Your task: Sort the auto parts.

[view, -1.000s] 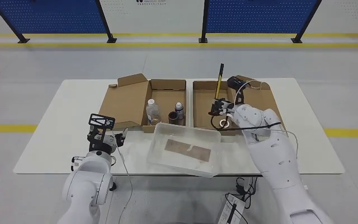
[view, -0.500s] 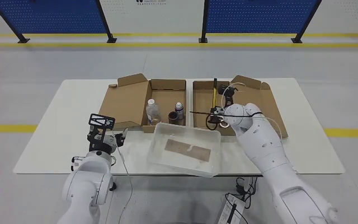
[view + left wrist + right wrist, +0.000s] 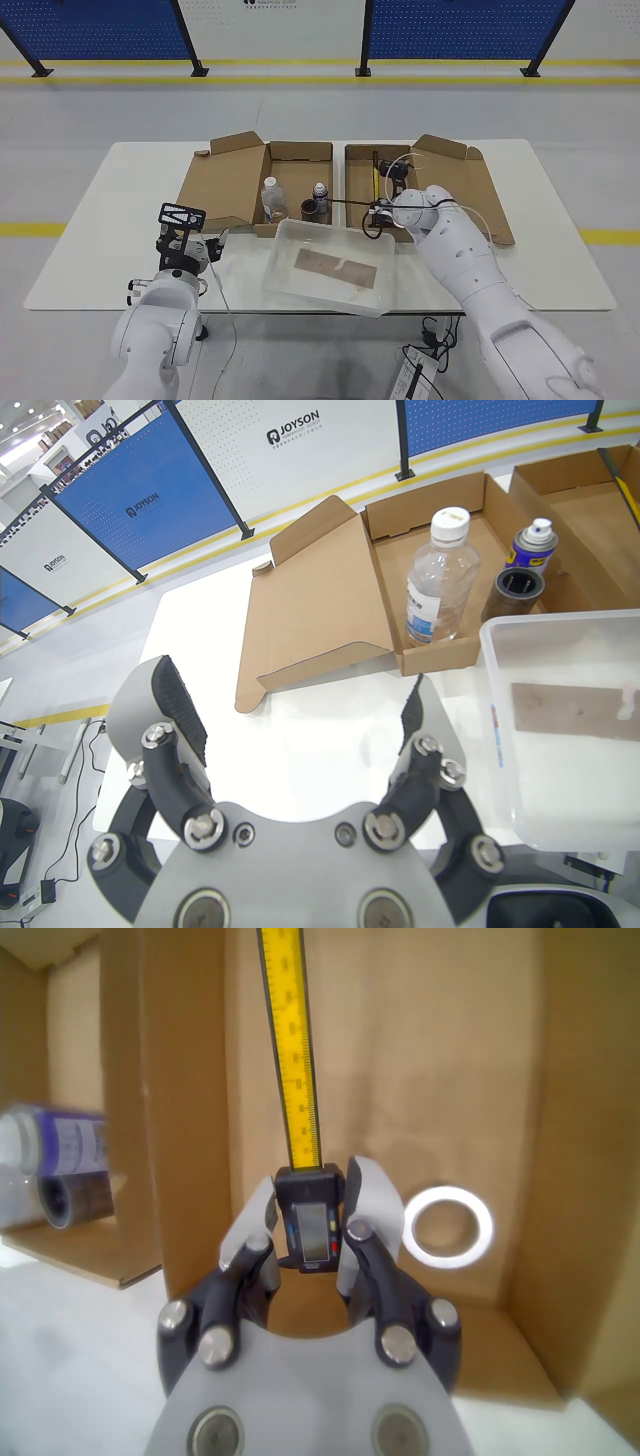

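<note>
Digital caliper [image 3: 311,1233]: where, how held? (K.)
Over the right cardboard box [image 3: 358,170], along its left wall, yellow scale pointing to the far side. Right gripper [image 3: 311,1183] pinches the display head between both fingers. Whether it touches the box floor, can't tell. (R.)
Anything in the way? (K.)
Metal ring [image 3: 447,1227] flat on the box floor just beside the claw, apart from it. (R.)
So the set-down? (K.)
My read: bring it low and level, so the long scale lies down rather than tips. Hold clear of ring and wall. Spread the fingers only once it rests, then lift straight off so the head isn't dragged. (R.)
Other arm? (K.)
Left gripper [image 3: 292,685] spread, empty, over the near-left table [image 3: 120,200]. Leave it there. (R.)
</note>
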